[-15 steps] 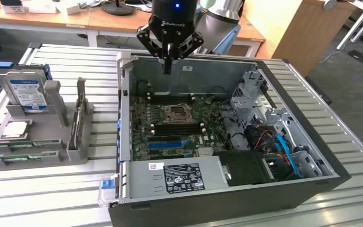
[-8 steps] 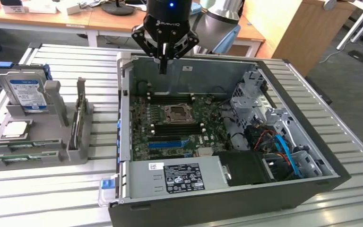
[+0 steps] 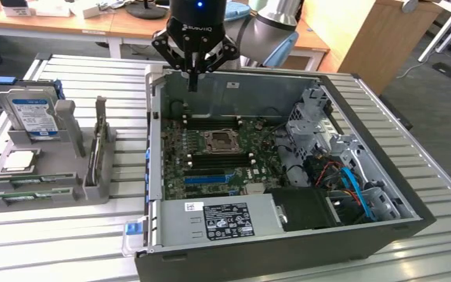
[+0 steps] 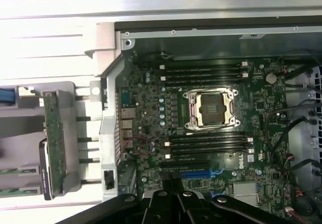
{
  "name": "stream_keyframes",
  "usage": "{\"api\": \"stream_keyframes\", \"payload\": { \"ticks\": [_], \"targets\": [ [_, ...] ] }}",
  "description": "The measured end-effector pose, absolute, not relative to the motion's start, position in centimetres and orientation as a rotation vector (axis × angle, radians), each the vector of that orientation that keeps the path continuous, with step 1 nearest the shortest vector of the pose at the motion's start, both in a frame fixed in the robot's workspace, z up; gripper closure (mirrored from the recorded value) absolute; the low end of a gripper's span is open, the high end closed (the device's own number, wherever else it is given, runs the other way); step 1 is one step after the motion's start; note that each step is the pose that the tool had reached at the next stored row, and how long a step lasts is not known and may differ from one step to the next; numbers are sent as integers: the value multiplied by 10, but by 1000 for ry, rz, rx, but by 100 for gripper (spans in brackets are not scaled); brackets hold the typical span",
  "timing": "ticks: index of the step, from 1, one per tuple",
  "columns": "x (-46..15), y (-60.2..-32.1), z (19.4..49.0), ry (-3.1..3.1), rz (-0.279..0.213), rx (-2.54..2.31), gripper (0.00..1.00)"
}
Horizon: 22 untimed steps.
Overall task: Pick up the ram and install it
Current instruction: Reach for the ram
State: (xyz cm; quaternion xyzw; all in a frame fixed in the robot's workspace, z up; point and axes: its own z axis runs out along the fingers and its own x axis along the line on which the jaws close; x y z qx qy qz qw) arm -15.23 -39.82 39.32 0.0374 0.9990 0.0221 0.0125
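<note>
The end effector (image 3: 192, 79) has its fingers pressed together with nothing between them, and it hangs tips-down over the rear wall of the open computer case (image 3: 382, 235), above the edge of the interior. In the wrist view the end effector (image 4: 176, 196) appears as black linkages over the motherboard (image 4: 151, 103).

Directly below lies that motherboard (image 3: 180, 158), green and densely populated. Near its middle sits the processor socket (image 3: 220, 140), framed in metal, also seen from the wrist (image 4: 211, 108). Black memory slots (image 3: 209, 124) run in pairs on either side of the socket, and every one (image 4: 204, 70) looks unoccupied. A silver power supply (image 3: 225, 220) with a black label fills the near corner of the case, and blue cables (image 3: 351, 182) curl through the compartment on the exterior view's right.

The ram (image 3: 98, 141) is well apart from the end effector, outside the case on the exterior view's left. It stands on its long edge in a slot of the grey holder (image 3: 96, 191); the wrist view shows its green board (image 4: 53, 133) edge-on, at the lower left edge. Further back in the same holder stands a hard drive (image 3: 33, 114) with a blue-white label, upright, and a square silver processor chip (image 3: 18, 161) lies in front of it. Holder and case both rest on the slatted metal table (image 3: 61, 247).
</note>
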Motion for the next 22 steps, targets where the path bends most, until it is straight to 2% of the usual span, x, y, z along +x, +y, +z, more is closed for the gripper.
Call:
{"api": "stream_keyframes", "payload": {
  "ticks": [22],
  "targets": [
    [-204,-397,393,3114,69,116,89]
  ]
}}
